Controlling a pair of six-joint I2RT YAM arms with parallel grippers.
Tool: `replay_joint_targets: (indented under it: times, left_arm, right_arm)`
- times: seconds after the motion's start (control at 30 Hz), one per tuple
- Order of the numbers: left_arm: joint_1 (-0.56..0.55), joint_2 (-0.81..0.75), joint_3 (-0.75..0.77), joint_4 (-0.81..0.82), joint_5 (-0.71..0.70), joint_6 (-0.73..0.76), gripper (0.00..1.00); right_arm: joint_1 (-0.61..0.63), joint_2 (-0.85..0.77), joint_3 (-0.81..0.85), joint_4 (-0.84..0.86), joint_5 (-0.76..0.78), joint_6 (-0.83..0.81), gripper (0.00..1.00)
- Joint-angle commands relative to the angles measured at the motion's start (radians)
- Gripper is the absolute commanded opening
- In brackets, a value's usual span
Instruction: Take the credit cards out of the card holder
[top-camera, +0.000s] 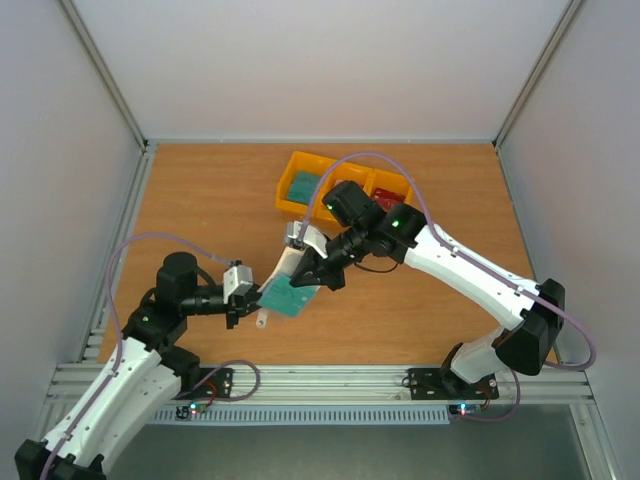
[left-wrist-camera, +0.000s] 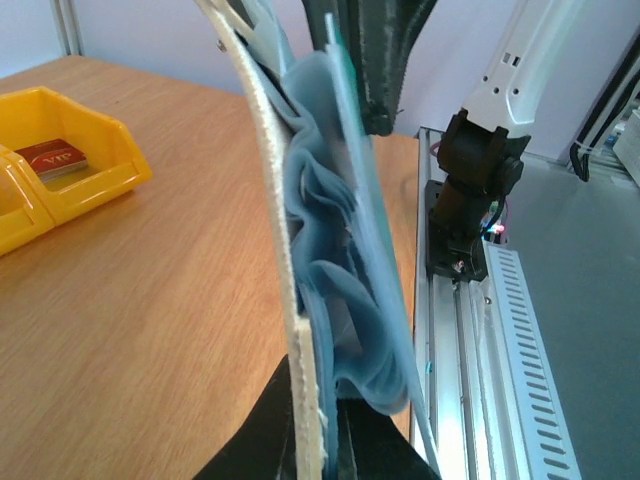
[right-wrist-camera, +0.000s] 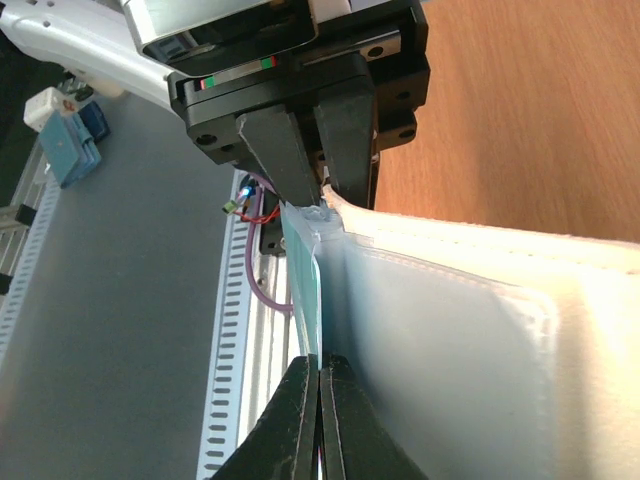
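The left arm (top-camera: 140, 350) reaches from 7 o'clock toward the counter's middle, and the left gripper (top-camera: 243, 308) is clamped on the card holder (top-camera: 292, 258). The right arm (top-camera: 470, 270) comes in from 4 o'clock, wrist angled down toward 8 o'clock, and the right gripper (top-camera: 304, 281) is pinched closed on a teal card (right-wrist-camera: 303, 300).

card holder (left-wrist-camera: 268, 200): cream outside, grey-blue inside | credit card (top-camera: 286, 298): teal | tray (left-wrist-camera: 95, 190): yellow

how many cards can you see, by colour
teal cards: 2 (one in the tray, one in the holder)
red cards: 1, in the tray
total: 3 seen; the tray's middle bin is hidden
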Motion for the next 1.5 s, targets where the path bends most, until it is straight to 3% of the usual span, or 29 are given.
replay_joint_targets:
  times: [0.0, 0.87, 1.47]
  left_arm:
    - [-0.014, -0.01, 0.033, -0.018, 0.015, 0.072, 0.0]
    - [-0.028, -0.019, 0.035, -0.026, 0.019, 0.066, 0.0]
    - [-0.031, -0.026, 0.036, -0.002, 0.018, 0.029, 0.0]
  right_arm:
    - [-0.017, -0.029, 0.025, -0.019, 0.016, -0.011, 0.03]
    - [-0.099, -0.061, 0.036, -0.05, 0.048, -0.051, 0.04]
    - [-0.1, -0.001, -0.042, 0.083, -0.064, 0.036, 0.09]
